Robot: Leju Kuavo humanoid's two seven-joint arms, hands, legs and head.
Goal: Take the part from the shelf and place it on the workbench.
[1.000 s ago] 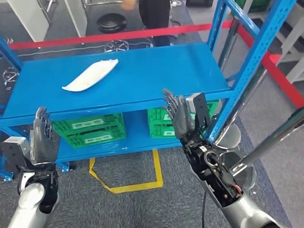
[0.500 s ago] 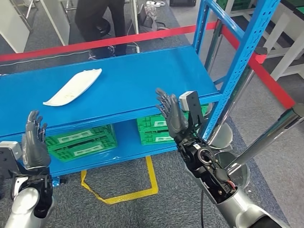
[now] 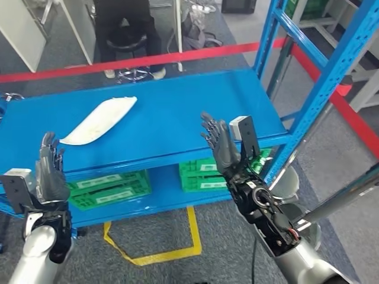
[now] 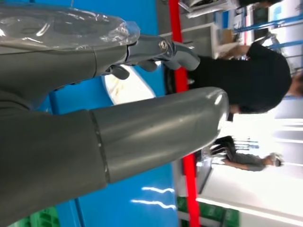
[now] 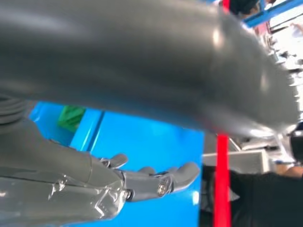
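Note:
A long white curved part (image 3: 99, 120) lies flat on the blue shelf (image 3: 170, 121), toward its left half; the left wrist view catches a piece of this white part (image 4: 130, 88) past the fingers. My left hand (image 3: 50, 173) is raised in front of the shelf's front edge, below and left of the part, fingers spread and holding nothing. My right hand (image 3: 219, 145) is up at the shelf's front edge on the right, well clear of the part, also spread and empty. The wrist views show my left hand (image 4: 107, 104) and my right hand (image 5: 125, 184) with fingers stretched out over the blue surface.
Two green crates (image 3: 109, 188) (image 3: 210, 171) sit on the lower shelf. A blue upright post (image 3: 321, 83) rises at the right. A red barrier tape (image 3: 147, 59) runs behind the shelf, with a person (image 3: 122, 21) on a stool beyond. Yellow floor marking (image 3: 151, 251) lies below.
The whole picture has shifted, so the camera moved; the shelf and part now sit a little lower and to the right. Both hands stay raised and empty.

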